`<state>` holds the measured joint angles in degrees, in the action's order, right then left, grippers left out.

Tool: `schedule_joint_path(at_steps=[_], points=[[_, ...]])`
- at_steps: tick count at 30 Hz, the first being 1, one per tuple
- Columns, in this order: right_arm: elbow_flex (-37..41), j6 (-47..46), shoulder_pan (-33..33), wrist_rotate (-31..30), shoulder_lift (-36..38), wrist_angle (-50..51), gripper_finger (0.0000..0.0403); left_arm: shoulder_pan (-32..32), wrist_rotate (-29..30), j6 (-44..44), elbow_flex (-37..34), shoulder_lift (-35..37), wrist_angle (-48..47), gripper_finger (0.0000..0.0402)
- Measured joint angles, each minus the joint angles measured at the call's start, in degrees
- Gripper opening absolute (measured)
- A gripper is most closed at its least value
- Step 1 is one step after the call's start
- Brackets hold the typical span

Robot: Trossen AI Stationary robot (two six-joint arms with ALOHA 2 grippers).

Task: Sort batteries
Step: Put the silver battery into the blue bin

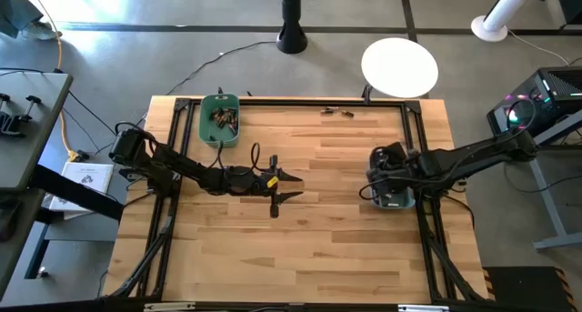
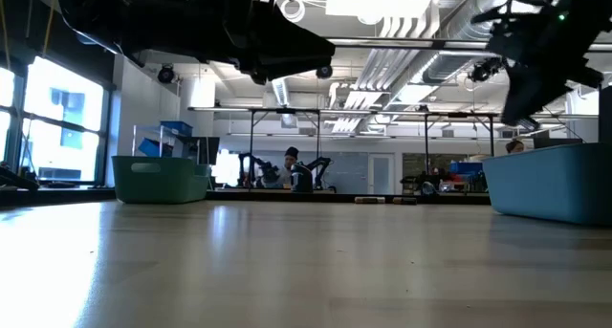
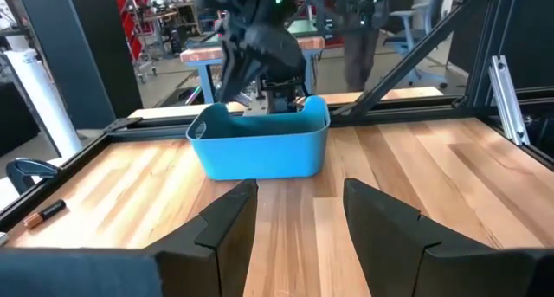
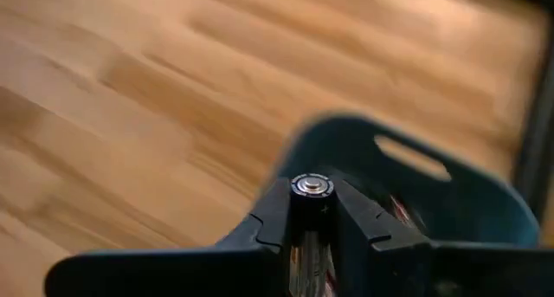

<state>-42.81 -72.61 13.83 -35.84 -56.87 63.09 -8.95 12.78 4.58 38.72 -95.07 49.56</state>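
Right claw (image 4: 313,212) clenched on battery (image 4: 310,186), hovering over blue bin (image 1: 396,199) at right of high view: drop-off step. Next: release over bin. Left claw (image 1: 284,186) released, empty, mid-surface. Loose batteries (image 1: 336,111) upper centre; others in green bin (image 1: 205,121).

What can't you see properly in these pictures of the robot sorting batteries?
- Inside the blue bin: in the high view the right gripper and its arm cover it.
- The battery in the right gripper: the right wrist view shows only its metal tip and part of its side; the fingers hide the rest.
- Loose batteries at the table's far edge: too small to tell their kind.
- Inside the green bin: the low view shows only its wall.
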Motion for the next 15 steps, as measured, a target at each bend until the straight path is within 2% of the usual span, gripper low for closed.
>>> schedule_joint_path(at_steps=[5,15], points=[[1.1,-4.6,-1.0,6.1,-3.4,3.8,0.0035,0.0,0.0,0.0,0.0,0.0,0.0,0.0168],[3.7,-5.5,-5.6,10.4,-9.9,3.3,0.0035,-0.1,0.0,-1.1,0.0,0.0,0.0,0.0168]])
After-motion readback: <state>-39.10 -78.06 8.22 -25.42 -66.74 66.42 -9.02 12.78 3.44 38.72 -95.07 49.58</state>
